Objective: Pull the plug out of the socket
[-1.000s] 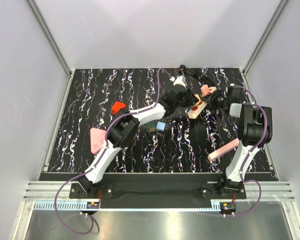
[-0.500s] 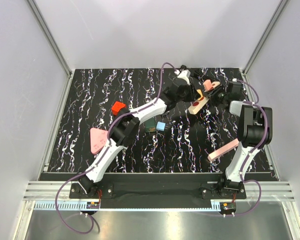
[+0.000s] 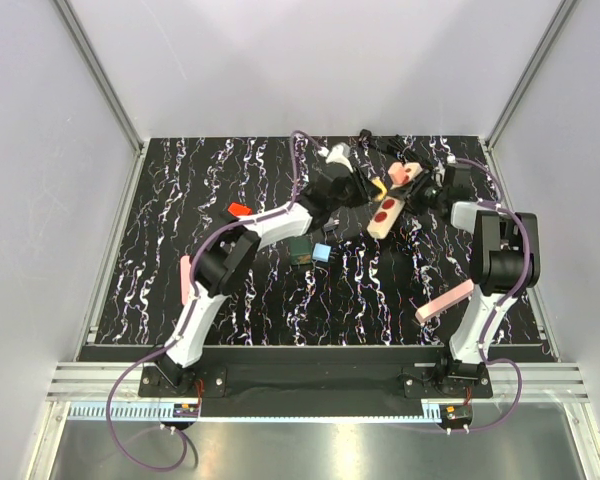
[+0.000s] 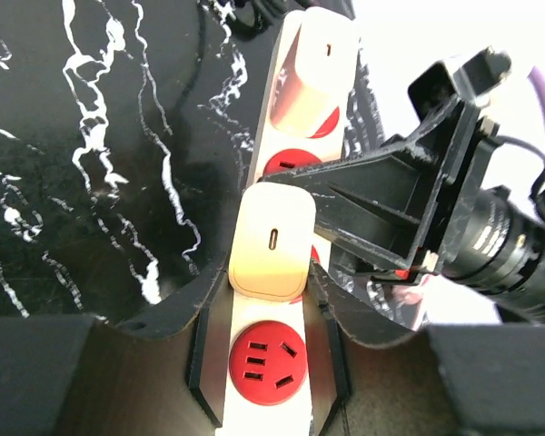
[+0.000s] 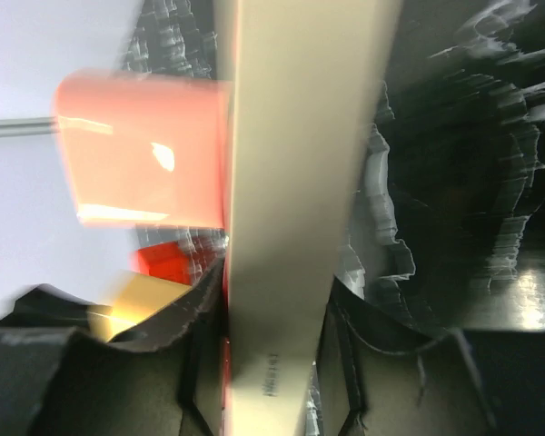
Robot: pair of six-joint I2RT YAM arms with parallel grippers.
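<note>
Left pincer (image 4: 271, 283) grips plug (image 4: 274, 232) sides, just off socket (image 4: 268, 363).

A black surface (image 3: 160, 200) veined in white spreads beneath the left gripper (image 3: 372, 188) and the right gripper (image 3: 427, 192). Just beyond them rises a plain white back wall (image 3: 310, 60). The left wall (image 3: 40, 200) stands well apart from the left gripper. The right wall (image 3: 580, 180) is near the right gripper. Aluminium posts (image 3: 100, 75) mark the far corners, and a rail (image 3: 310, 380) runs along the near edge. The light is soft and even.

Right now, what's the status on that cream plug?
Left gripper shut on cream rectangular plug, just pulled out. Right gripper clamps beige strip socket with red outlets. Pink plug seated beyond.
</note>
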